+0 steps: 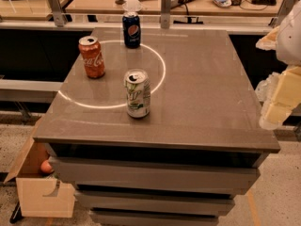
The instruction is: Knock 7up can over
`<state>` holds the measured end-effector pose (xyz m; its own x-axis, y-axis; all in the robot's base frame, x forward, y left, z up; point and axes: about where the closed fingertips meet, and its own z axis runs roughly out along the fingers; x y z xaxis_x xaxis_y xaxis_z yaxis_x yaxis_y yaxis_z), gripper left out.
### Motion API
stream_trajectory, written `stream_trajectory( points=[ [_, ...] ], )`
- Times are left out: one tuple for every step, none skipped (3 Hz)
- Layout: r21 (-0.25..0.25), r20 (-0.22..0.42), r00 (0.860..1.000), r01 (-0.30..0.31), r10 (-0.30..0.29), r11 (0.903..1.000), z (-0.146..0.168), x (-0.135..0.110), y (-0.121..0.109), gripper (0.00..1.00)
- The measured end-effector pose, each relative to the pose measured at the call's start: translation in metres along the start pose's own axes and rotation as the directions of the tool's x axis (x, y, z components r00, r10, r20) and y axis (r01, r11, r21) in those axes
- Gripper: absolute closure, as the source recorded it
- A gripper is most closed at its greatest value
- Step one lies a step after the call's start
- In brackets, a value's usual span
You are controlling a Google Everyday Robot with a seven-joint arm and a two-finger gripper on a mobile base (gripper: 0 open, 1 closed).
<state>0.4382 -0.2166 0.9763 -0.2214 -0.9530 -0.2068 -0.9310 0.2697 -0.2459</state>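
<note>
The 7up can (137,93) stands upright on the grey-brown tabletop (202,93), left of centre and towards the front edge. It is silver-white with green lettering and its top is open. My gripper (276,108) is a cream-coloured shape at the right edge of the view, beside the table's right side and well to the right of the can. It touches nothing.
A red Coca-Cola can (91,57) stands upright behind and to the left of the 7up can. A dark blue Pepsi can (131,29) stands at the back. A bright ring of light (160,60) lies on the tabletop. An open cardboard box (40,182) sits on the floor at lower left. Desks run along the back.
</note>
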Motion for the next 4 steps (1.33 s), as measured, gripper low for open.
stream_trajectory(
  points=[
    [-0.001,0.013,1.0,-0.004,0.004,1.0,0.0,0.0,0.0,0.0],
    [-0.01,0.084,0.996,-0.024,0.024,0.9997,-0.003,-0.001,0.0,0.0],
    [-0.055,0.286,0.95,-0.115,0.126,0.9918,0.018,-0.011,0.009,0.0],
    [-0.068,0.454,0.877,-0.14,0.155,0.9879,0.031,-0.04,0.015,0.0]
  ],
)
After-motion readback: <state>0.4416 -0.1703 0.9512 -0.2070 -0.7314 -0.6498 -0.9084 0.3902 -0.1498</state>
